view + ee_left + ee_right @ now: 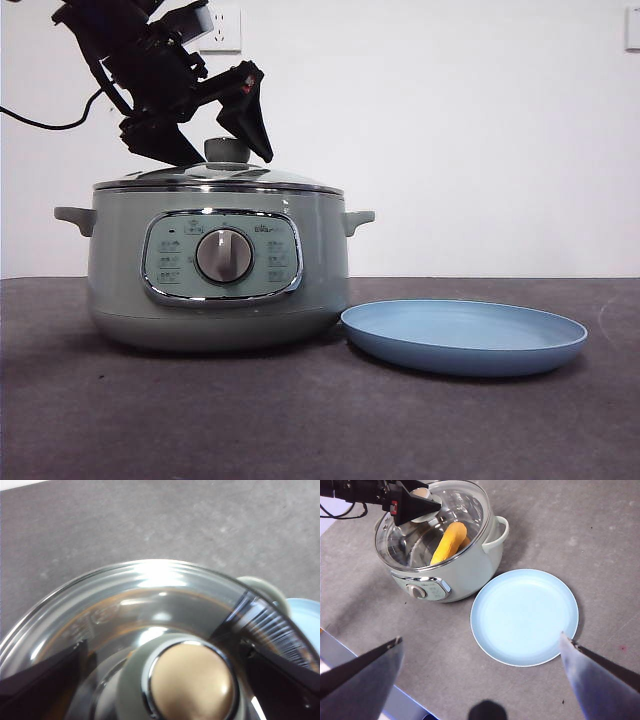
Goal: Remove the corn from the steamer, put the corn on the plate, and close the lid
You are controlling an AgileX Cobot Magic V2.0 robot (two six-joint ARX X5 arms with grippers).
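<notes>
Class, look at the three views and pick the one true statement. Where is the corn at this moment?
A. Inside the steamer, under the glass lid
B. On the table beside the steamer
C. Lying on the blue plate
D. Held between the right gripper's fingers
A. The right wrist view shows the corn through the glass lid, which sits on the steamer; the plate holds nothing.

dark grey table (pixel 320 420), white wall (pixel 480 130), wall socket (pixel 222 28)
</notes>
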